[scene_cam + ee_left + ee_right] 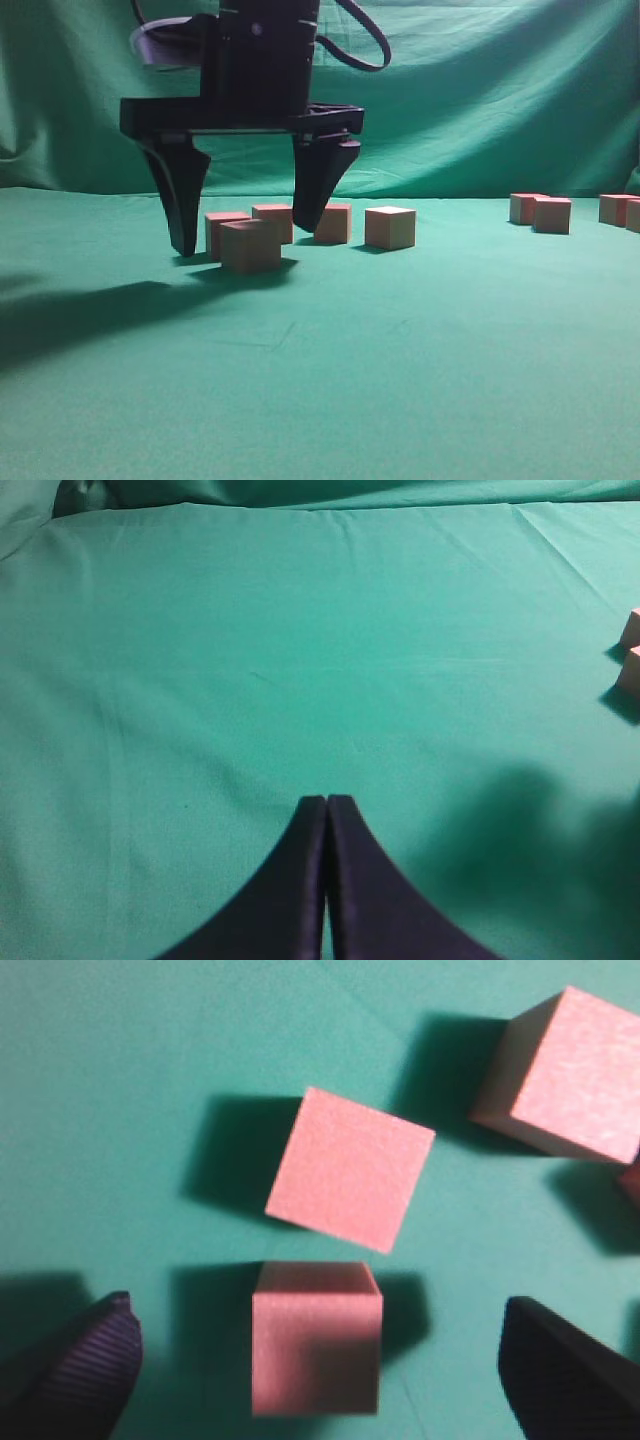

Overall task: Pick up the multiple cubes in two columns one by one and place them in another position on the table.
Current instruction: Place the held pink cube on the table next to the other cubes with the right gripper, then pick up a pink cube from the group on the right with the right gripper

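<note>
The right pincer (245, 215) is hanging low over the green counter (400, 350) with its two black fingers (180, 195) spread wide apart. It is not gripping anything. One cube (250, 246) is sitting on the counter between the fingers, free on both sides, with a dark shadow lying under it. In the right wrist view this cube (317, 1350) is showing its pink top, and the ribbed tips of the fingers (85, 1365) are standing off to each side of it.

More cubes are sitting close behind it. One (224, 230) is just behind its left edge, another (274, 220) is behind it in the middle, and a third (334, 222) is peeking out by the right finger. A fourth cube (390, 228) is standing a little further to the right, apart from the fingers. In the right wrist view, a turned cube (350, 1168) is lying just past the one between the fingers, and a bigger-looking one (565, 1075) is sitting at the top right.

Far over on the right side of the counter, another small group of cubes (540, 212) is sitting near the wrinkly green cloth backdrop (480, 90).

The left pincer (327, 805) is staying away from all this. Its two dark fingers are pressed together, with nothing between them, and it is pointing over bare green cloth. Two cubes (630, 655) are just peeking in at the right edge of the left wrist view.
</note>
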